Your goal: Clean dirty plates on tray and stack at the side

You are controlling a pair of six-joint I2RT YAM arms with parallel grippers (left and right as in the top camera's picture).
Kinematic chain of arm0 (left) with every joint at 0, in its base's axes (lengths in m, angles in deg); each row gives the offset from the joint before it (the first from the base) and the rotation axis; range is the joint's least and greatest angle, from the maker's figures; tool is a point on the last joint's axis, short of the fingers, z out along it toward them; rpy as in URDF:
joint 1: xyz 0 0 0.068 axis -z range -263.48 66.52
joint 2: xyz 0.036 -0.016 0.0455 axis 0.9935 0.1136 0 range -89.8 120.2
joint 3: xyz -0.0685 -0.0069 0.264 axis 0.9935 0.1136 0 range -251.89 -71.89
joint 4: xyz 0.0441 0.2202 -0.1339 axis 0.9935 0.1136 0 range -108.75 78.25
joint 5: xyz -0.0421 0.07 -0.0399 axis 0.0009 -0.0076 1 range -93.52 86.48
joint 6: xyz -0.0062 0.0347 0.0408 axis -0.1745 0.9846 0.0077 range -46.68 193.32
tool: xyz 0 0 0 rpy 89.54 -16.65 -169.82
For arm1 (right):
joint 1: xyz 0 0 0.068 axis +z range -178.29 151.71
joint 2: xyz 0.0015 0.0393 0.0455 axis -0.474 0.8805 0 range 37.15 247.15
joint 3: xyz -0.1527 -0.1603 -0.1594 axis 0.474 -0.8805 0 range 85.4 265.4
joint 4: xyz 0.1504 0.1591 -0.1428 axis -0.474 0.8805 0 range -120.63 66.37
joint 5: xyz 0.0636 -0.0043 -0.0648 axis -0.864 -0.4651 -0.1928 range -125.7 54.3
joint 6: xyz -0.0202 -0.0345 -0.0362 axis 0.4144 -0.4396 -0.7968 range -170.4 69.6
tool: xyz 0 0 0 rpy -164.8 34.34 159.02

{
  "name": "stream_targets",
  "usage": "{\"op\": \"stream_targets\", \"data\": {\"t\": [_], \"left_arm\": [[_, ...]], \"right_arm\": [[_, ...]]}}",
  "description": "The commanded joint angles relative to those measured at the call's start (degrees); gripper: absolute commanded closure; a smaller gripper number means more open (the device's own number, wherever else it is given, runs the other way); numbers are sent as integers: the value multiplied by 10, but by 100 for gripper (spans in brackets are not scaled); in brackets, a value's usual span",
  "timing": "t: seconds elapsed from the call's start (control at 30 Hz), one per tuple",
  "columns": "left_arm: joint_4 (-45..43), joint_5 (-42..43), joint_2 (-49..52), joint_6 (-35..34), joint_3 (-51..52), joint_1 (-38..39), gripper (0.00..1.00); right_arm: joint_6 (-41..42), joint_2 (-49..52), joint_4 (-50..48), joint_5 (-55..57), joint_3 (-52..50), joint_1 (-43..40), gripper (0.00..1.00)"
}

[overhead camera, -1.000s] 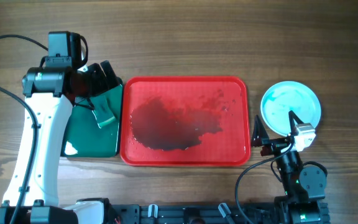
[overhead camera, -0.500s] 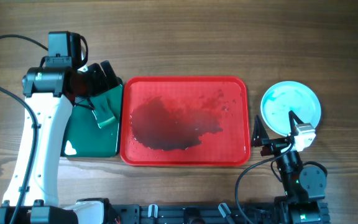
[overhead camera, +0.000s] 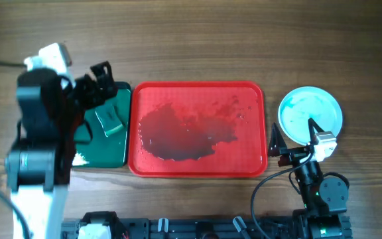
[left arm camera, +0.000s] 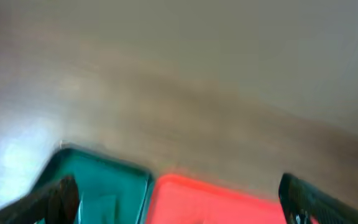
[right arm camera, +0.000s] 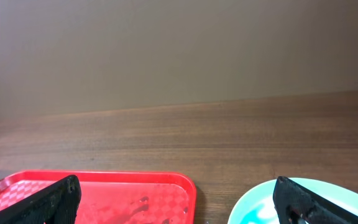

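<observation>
The red tray [overhead camera: 244, 156] lies mid-table with a dark wet smear and no plate on it. It also shows in the right wrist view [right arm camera: 104, 190] and, blurred, in the left wrist view [left arm camera: 216, 202]. A pale-aqua plate [overhead camera: 310, 113] with teal smears sits on the table right of the tray; I cannot tell how many are stacked there. Its edge shows in the right wrist view [right arm camera: 260, 208]. My right gripper [overhead camera: 296, 135] [right arm camera: 182, 202] is open and empty, well above the table between the tray's right rim and the plate. My left gripper [overhead camera: 93, 83] [left arm camera: 179, 199] is open and empty above the green tray's far end.
A dark green tray [overhead camera: 111, 149] lies against the red tray's left side, with a pale green tool [overhead camera: 110, 121] on it. It shows blurred in the left wrist view [left arm camera: 98, 186]. The left arm's body hangs over the table's left part. Bare wood lies behind the trays.
The left arm has swung up and leftward, its gripper lifting off the green tray; its wrist view is motion-blurred. The right arm, trays and plate have not moved.
</observation>
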Motion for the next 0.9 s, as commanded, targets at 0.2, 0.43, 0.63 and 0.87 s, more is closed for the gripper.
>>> {"op": "stream_targets", "data": {"t": [0.2,0.43,0.63,0.87], "left_arm": [[-206,30,-241,72,310,2,0],[-357,66,-433,120,528,3,0],[-360,76,-508,193,592,18,0],[-341,76,-535,208,628,18,0]], "right_arm": [[2,-7,-2,9,-2,4,0],[2,-7,-2,9,-2,4,0],[2,-7,-2,9,-2,4,0],[2,-7,-2,9,-2,4,0]]}}
